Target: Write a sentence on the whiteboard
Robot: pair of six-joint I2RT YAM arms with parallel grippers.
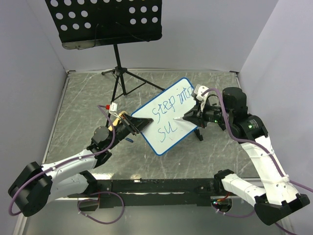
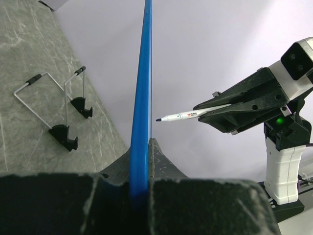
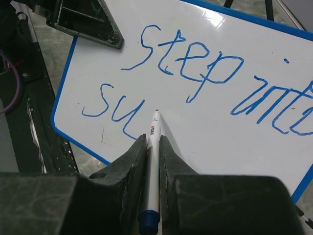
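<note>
The whiteboard (image 1: 168, 115), white with a thin blue frame, is held tilted above the table. My left gripper (image 1: 131, 124) is shut on its left edge; in the left wrist view the blue frame (image 2: 142, 98) runs edge-on between the jaws. The sentence (image 1: 168, 105) reads "step into" on the top line and "su" below, also in the right wrist view (image 3: 195, 68). My right gripper (image 1: 191, 116) is shut on a white marker (image 3: 153, 142) with a blue end cap. Its tip sits at the board just right of "su". The marker also shows in the left wrist view (image 2: 188, 115).
A black perforated music stand (image 1: 105, 22) on a tripod stands at the back. A wire stand with black feet (image 2: 58, 110) lies on the grey marbled table (image 1: 83, 98). White walls enclose the table. A small blue item (image 1: 128, 139) lies under the left gripper.
</note>
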